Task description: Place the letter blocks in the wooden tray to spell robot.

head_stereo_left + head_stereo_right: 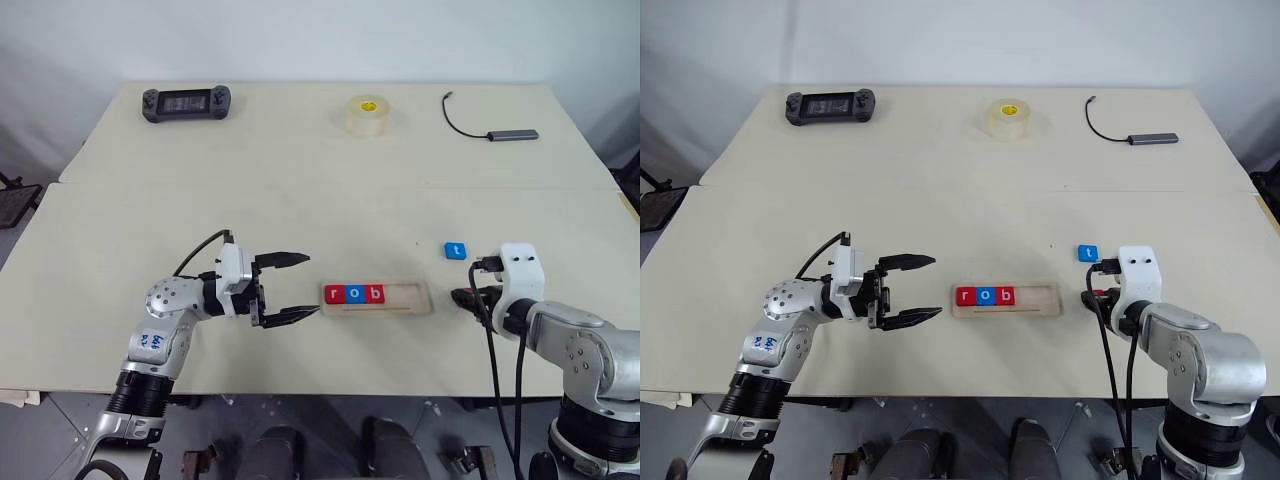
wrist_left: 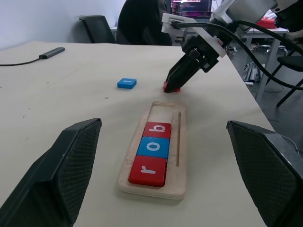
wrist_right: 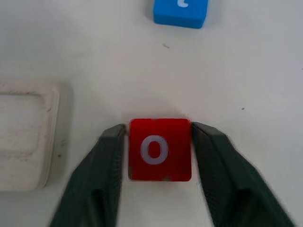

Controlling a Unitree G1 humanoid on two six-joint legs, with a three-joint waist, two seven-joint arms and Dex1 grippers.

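I'm clamping my right pincer [image 3: 158,151] around the red o block [image 3: 160,149] on the table [image 1: 300,170]; next I'm guessing lift, slot it beside b in the wooden tray [image 1: 405,297]. Left pincer [image 1: 290,285] is hanging apart, empty.

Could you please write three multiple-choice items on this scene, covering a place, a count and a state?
1. Where is the blue t tile?
A in the tray
B on the table, apart from the tray
C beside the tape roll

2. How many tiles lie in the tray?
A two
B three
C five

3. The left fingers are:
A open and empty
B shut on a tile
C shut on the tray

Answers:
1 B: it lies on bare table, off the tray's right end.
2 B: r, o and b fill the tray's left part.
3 A: they stand wide apart with nothing between them.
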